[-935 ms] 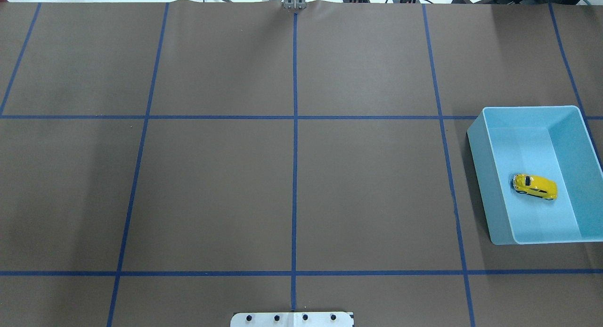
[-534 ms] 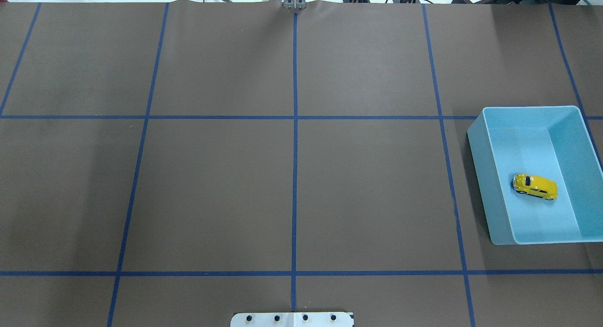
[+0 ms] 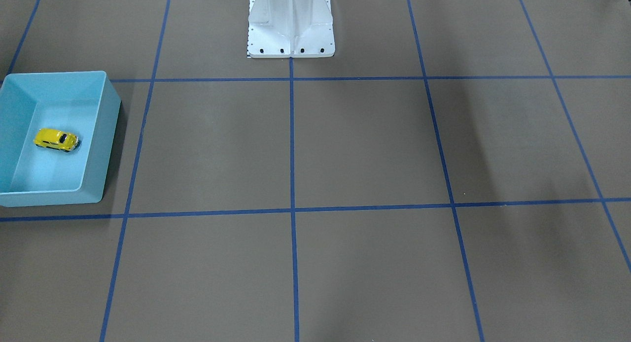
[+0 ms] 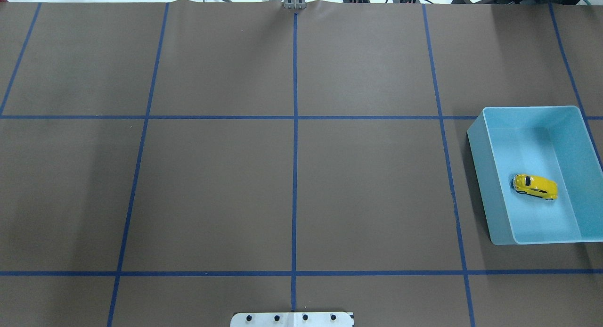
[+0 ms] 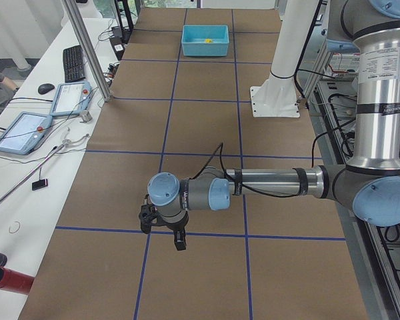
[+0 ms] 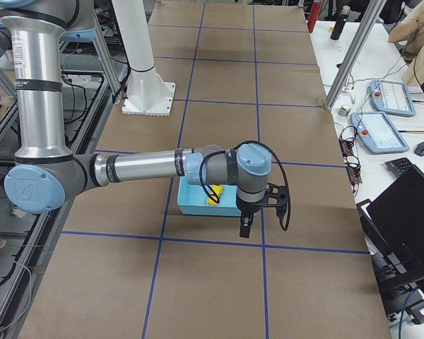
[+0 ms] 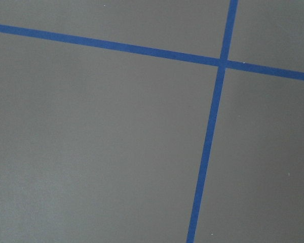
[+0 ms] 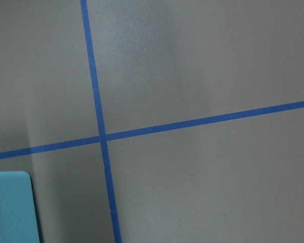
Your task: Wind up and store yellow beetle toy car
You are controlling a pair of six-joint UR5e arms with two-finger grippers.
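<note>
The yellow beetle toy car [image 4: 535, 186] stands on its wheels inside the light-blue bin [image 4: 479, 176] at the table's right side. It also shows in the front-facing view [image 3: 56, 140], inside the bin [image 3: 106, 135]. Neither gripper shows in the overhead or front-facing view. The left gripper [image 5: 161, 225] hangs over the table's left end in the exterior left view, far from the bin [image 5: 205, 48]. The right gripper [image 6: 258, 212] hangs beside the bin [image 6: 198, 207] in the exterior right view. Both grippers are open. A bin corner [image 8: 7, 207] shows in the right wrist view.
The brown table cover is marked by a grid of blue tape lines [image 4: 294, 152]. A white post [image 3: 291, 24] stands at the table's near middle edge. Tablets and a keyboard [image 5: 73, 63] lie on a side desk beyond the table.
</note>
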